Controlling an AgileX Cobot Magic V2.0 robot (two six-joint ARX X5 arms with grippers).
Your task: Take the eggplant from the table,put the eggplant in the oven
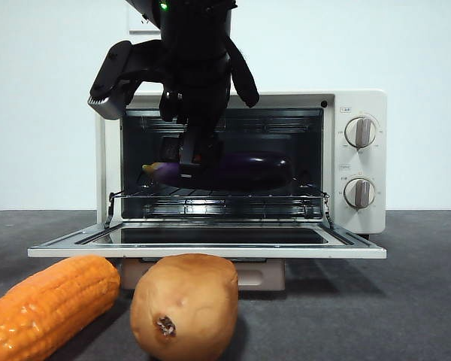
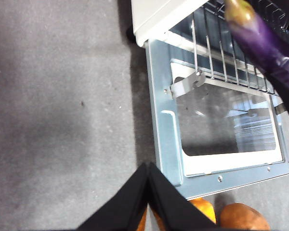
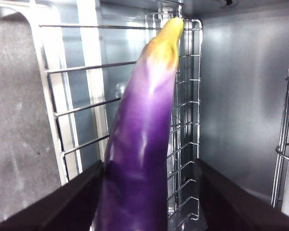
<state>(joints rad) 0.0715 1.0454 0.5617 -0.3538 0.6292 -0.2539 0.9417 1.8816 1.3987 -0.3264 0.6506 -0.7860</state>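
A plain white wall backs a dark grey speckled table, where the cream-white oven stands with its glass door dropped flat, presumably so the cavity can be reached from the front. The right gripper reaches in from above, its fingers part open around the eggplant, which lies lengthwise on the wire rack inside the cavity. In the right wrist view the eggplant's yellowish tip points toward the left side of the oven. The left gripper waits over the table beside the door, fingers together. A corn cob and a potato lie untouched in front. Small markings sit by the two knobs, too small to read.
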